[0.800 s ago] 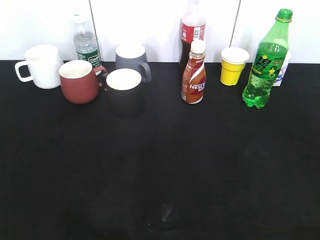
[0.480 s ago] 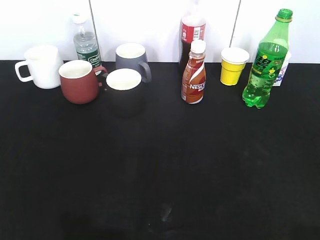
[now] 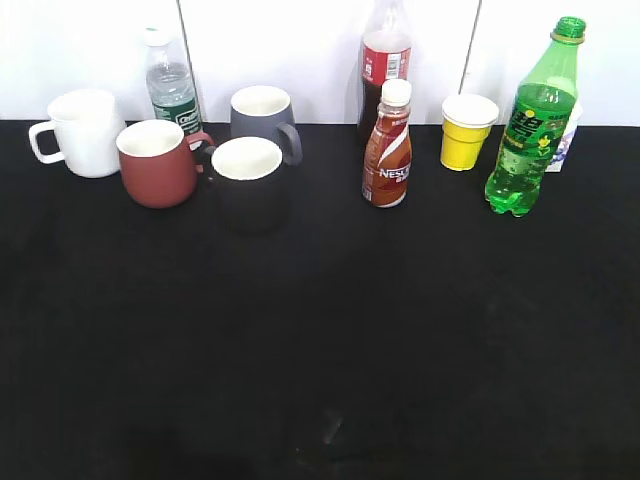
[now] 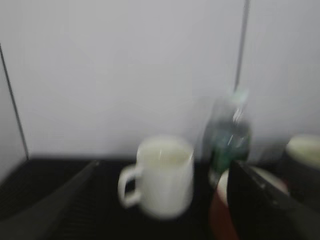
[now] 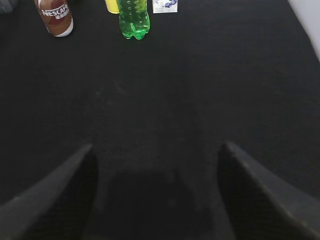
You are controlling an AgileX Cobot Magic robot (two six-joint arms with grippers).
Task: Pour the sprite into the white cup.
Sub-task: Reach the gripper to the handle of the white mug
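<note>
A black cloth-covered table (image 3: 320, 340) fills most of the exterior view, with a white panelled wall (image 3: 300, 50) behind its far edge. Along that far edge stand the drinks and cups. The tall translucent bright-green plastic sprite bottle (image 3: 532, 122) with its green cap stands upright at the far right, capped, just in front of a small white carton (image 3: 566, 138). A dark cola bottle with a red label (image 3: 385, 62) rises near the middle, with the brown Nescafe bottle (image 3: 388, 148) just in front of it and the yellow paper cup (image 3: 467, 131) between it and the sprite. At the far left sits the plain white ceramic mug (image 3: 80, 133), upright, handle pointing left, well apart from the sprite. To its right come a dark-red mug (image 3: 158, 163), a black mug with a white inside (image 3: 247, 184), a grey mug (image 3: 264, 116) behind them, and a clear water bottle (image 3: 171, 85) against the wall. The left gripper (image 4: 165, 205) shows blurred in its wrist view, fingers spread apart, facing the white mug. The right gripper (image 5: 157, 195) hangs over bare table, fingers wide apart and holding nothing, with the sprite far ahead of it.
</note>
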